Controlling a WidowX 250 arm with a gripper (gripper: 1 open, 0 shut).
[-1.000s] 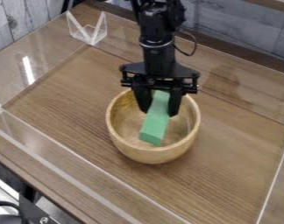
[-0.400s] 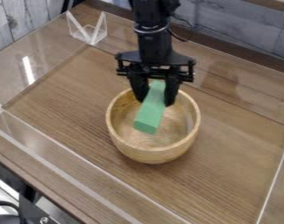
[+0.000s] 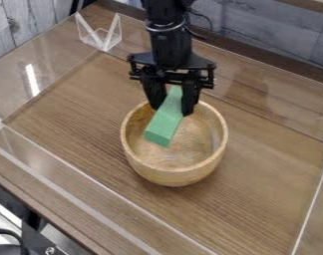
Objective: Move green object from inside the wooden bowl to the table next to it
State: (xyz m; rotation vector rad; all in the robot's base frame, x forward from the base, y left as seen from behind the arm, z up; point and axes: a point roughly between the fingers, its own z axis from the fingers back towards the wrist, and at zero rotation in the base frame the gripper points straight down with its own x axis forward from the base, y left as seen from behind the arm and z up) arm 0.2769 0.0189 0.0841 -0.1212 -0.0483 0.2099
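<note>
The black robot gripper (image 3: 171, 99) points straight down over the round, light tan wooden bowl (image 3: 138, 159), which sits near the middle of the dark brown wood-grain table (image 3: 264, 149). The jaws are closed narrow on the upper end of the small, bright green rectangular block (image 3: 164, 124), one finger on each side of it.

Change against the previous second:
- The green block has risen. Earlier its lower end reached deep into the bowl, close to the floor; now it hangs tilted, with its lower end at about rim height.
- Gripper and block have shifted toward the left and far side of the scene, and now stand over the far-left part of the bowl rather than its centre.
- The bowl has not moved. Its interior is now largely uncovered and shows no other item.

Meaning for the task: the grasp appears secure and extraction is nearly complete. The block is not yet on the table. The remaining steps, as judged, are to clear the rim, carry the block sideways to bare tabletop beside the bowl, lower it and release. The main risk is the hanging lower end catching the thick rim during sideways travel.
</note>
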